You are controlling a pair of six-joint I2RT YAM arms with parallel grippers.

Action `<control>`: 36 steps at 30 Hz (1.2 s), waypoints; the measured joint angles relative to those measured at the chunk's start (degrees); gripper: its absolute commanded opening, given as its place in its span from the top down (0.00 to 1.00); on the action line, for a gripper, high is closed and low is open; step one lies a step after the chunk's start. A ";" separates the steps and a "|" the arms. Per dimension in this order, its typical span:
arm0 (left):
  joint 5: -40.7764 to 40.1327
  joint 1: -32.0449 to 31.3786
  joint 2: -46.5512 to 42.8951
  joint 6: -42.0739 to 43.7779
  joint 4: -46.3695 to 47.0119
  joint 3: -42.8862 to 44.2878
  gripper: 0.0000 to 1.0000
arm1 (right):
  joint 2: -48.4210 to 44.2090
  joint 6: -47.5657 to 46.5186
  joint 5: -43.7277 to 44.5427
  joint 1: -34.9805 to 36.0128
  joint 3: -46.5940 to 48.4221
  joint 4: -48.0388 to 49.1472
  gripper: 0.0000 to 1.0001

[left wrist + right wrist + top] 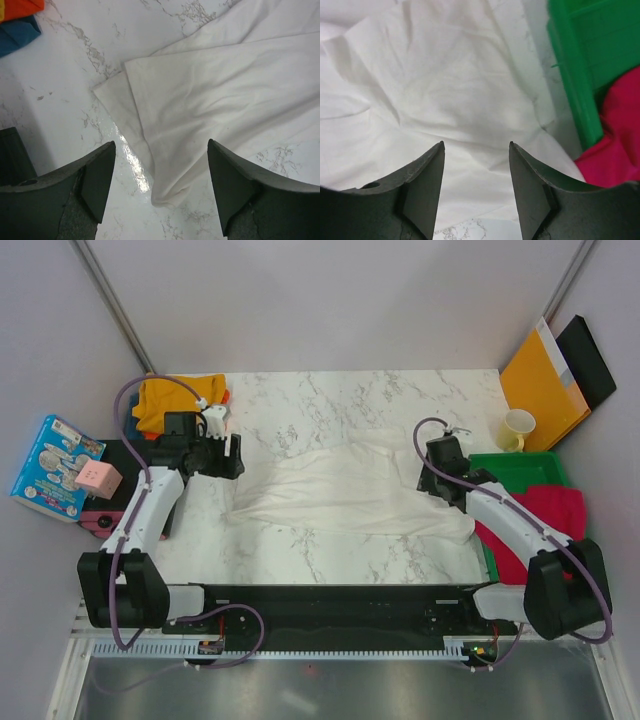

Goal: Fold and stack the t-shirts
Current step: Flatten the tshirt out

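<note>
The white t-shirt (350,495) lies partly folded across the middle of the marble table. My left gripper (232,455) is open above its left end; the shirt's corner (165,192) lies on the table below the jaws. My right gripper (428,480) is open above the shirt's right part (445,90), holding nothing. A mustard yellow shirt (175,400) lies piled at the far left, with orange (17,7) and blue (15,35) cloth beside it. The crimson-pink shirt (540,520) lies at the right in the green tray, and shows in the right wrist view (617,145).
A green plastic tray (520,468) stands at the right, its wall close to my right gripper (572,75). A cream mug (517,428), an orange-yellow envelope (540,380) and a black board stand far right. A book (55,465) and pink box (97,478) lie off the left edge.
</note>
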 measured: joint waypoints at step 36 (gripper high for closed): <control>-2.64 0.00 0.79 -2.49 0.00 -1.68 0.23 | 39.45 -4.15 0.17 0.76 27.65 8.02 0.62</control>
